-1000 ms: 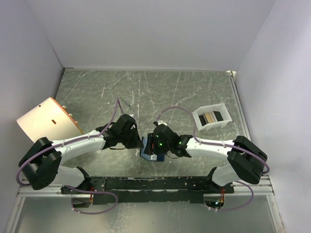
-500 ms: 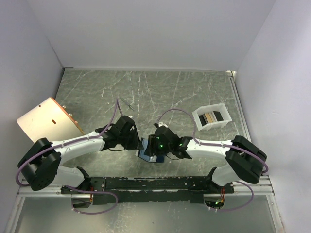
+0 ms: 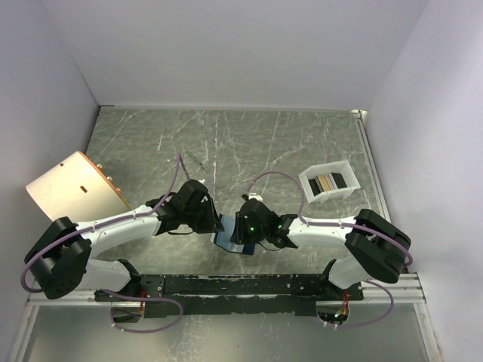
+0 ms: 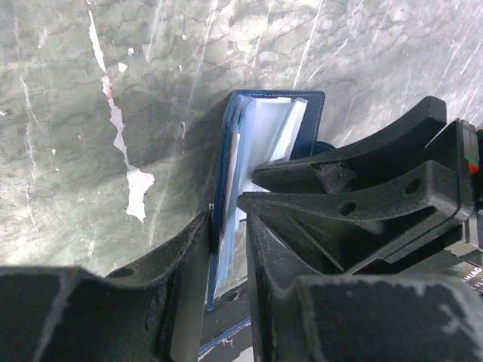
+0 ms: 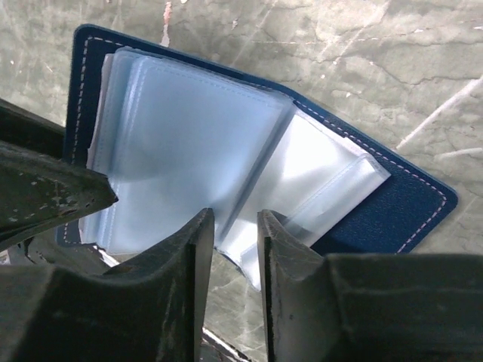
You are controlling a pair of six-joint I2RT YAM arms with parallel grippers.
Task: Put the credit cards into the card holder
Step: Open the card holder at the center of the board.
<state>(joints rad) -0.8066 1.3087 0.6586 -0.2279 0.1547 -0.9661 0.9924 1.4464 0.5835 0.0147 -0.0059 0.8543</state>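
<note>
The card holder (image 3: 231, 240), dark blue with clear blue-grey sleeves, lies open between my two grippers near the table's front. In the left wrist view its cover (image 4: 260, 121) stands on edge between the left gripper's (image 4: 228, 215) parted fingers, touching only the left one. My right gripper (image 5: 235, 219) hovers at the sleeves' (image 5: 189, 136) lower edge, fingers a narrow gap apart astride the fold, with bare table showing between them. The blue cover (image 5: 411, 207) lies flat to the right. The credit cards (image 3: 328, 182), dark and tan, sit in a white tray at the right.
The white tray (image 3: 349, 186) stands right of centre. A tan board (image 3: 72, 188) leans at the left edge. A thin dark stick (image 3: 198, 161) lies behind the left arm. A black rail (image 3: 226, 285) runs along the near edge.
The left jaws have parted from shut, loosening on the cover. The right jaws have narrowed. The right gripper and the holder have drifted slightly toward the near edge.
</note>
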